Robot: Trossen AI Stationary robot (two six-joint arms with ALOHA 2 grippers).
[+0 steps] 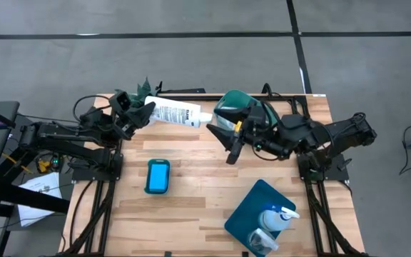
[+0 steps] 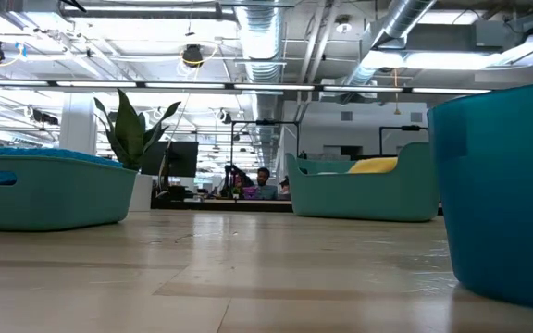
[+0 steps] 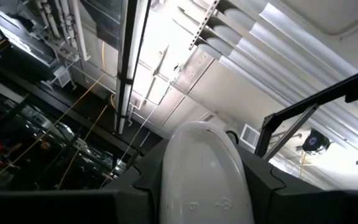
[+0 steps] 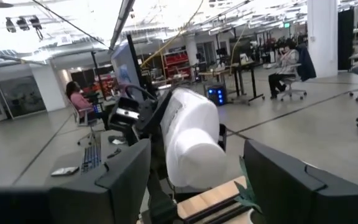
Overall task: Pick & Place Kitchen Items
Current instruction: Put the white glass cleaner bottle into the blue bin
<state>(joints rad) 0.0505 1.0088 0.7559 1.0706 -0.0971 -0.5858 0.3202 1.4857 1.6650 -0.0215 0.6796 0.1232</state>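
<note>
Up around eleven o'clock over the table, the left gripper (image 1: 140, 113) clamps the base of a white plastic bottle (image 1: 177, 113), held level. The right gripper (image 1: 220, 132) waits partly open at its cap; close squarely before release.

Grey floor (image 1: 191, 64) around the wooden table (image 1: 191, 214); exposed ceiling ducts (image 2: 405, 28) above distant desks (image 4: 247, 74).

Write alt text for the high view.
Seen from above, the left gripper holds a white bottle sideways over the wooden table, its tip toward the open right gripper. A blue sponge lies mid-table.
</note>
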